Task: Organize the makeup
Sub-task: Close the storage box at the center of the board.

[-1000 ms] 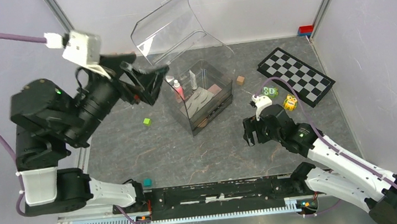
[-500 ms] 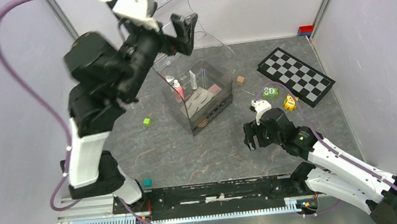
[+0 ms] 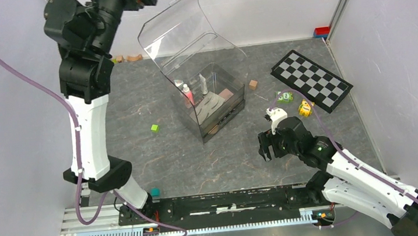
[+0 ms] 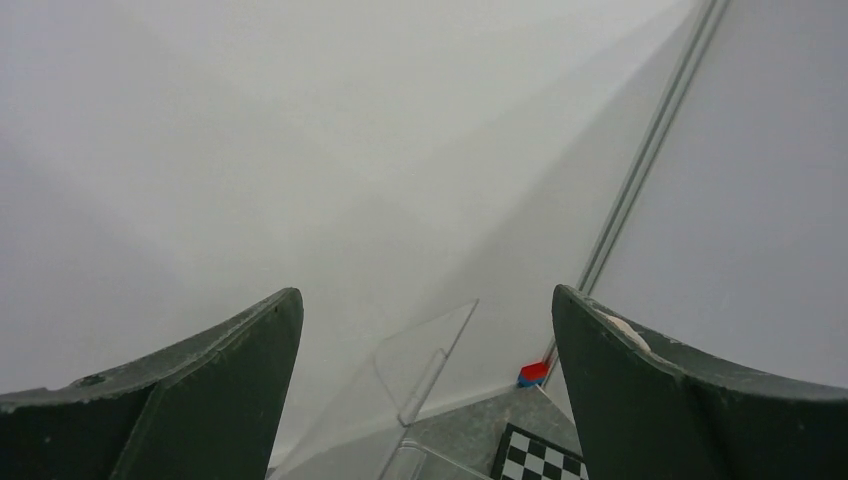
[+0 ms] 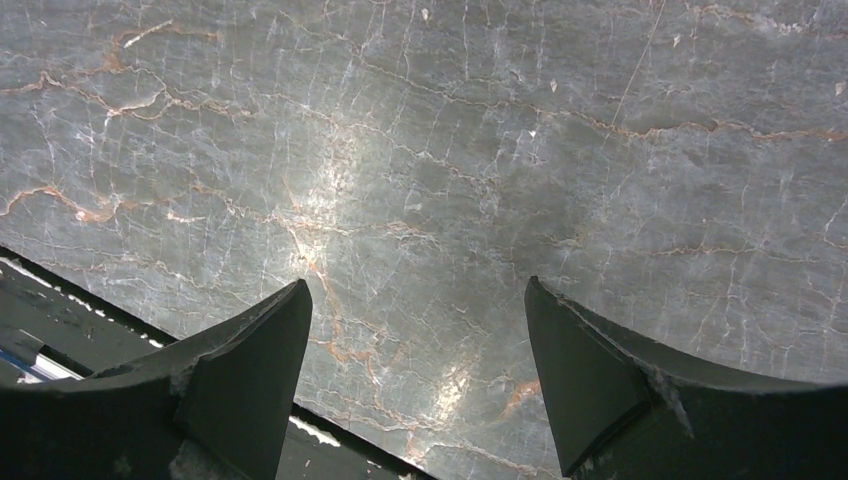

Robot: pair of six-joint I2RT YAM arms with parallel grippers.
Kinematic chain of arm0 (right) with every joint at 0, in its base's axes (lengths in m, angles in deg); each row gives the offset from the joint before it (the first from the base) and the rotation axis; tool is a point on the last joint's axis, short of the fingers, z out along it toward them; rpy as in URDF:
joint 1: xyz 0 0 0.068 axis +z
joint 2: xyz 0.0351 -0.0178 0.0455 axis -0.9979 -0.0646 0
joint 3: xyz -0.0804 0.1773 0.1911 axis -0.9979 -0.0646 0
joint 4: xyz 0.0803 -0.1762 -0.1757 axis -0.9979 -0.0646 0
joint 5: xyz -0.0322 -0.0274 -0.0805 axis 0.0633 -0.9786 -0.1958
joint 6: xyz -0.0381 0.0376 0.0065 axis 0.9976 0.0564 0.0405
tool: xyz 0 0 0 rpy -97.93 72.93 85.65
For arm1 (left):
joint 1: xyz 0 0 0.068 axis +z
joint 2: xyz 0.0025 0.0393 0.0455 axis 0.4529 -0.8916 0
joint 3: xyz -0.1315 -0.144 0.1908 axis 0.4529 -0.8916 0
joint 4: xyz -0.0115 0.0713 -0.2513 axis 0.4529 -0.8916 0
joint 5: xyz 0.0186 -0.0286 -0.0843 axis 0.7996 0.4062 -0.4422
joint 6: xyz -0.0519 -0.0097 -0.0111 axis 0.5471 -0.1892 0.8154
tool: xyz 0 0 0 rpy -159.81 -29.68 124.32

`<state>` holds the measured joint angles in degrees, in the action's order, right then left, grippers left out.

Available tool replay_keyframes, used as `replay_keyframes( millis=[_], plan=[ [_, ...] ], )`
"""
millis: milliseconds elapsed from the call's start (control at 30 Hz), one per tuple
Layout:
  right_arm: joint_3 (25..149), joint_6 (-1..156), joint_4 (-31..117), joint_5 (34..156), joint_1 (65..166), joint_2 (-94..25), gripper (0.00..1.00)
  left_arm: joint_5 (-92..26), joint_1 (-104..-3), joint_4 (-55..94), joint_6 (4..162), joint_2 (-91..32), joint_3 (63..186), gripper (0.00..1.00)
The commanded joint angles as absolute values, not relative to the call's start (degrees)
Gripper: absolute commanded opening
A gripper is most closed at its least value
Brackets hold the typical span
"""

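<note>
Though the right tool [image 3: 265, 146] gapes, makeup [image 3: 188, 94], seemingly tubes, stands well apart.

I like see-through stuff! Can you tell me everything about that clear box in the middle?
The clear box looks like see-through plastic. It stands on the gray table, turned at an angle, with its curved lid tipped up and open. Inside stand a pink tube and a white tube. Another white tube and two flat items are in it too.
</note>
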<state>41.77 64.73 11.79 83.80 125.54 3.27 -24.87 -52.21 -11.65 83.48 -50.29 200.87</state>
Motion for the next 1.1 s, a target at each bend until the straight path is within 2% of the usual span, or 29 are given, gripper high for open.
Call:
replay_keyframes(
  millis=[0, 233, 600, 833, 1067],
  plan=[
    [41.07, 64.95, 12.39, 84.25, 125.41, 3.82, 0.85, -29.54, -46.03, -6.72, 91.99, -47.95, 196.80, 1.00],
    [41.11, 64.39, 13.36, 85.14, 125.41, 3.08, 0.85, -33.24, -36.27, -7.18, 98.24, -48.17, 192.29, 1.00],
    [41.28, 61.96, 15.64, 84.68, 125.41, 5.38, 0.85, -39.19, -33.70, -10.15, 96.60, -49.37, 186.11, 1.00],
    [44.69, 57.68, 27.07, 85.17, 125.41, 7.03, 0.85, -41.80, -33.71, -12.28, 91.64, -47.45, 181.75, 1.00],
    [55.55, 55.94, 38.73, 83.60, 125.37, 0.62, 0.85, -45.35, -33.72, -12.85, 89.67, -45.45, 177.72, 1.00]
  ],
)
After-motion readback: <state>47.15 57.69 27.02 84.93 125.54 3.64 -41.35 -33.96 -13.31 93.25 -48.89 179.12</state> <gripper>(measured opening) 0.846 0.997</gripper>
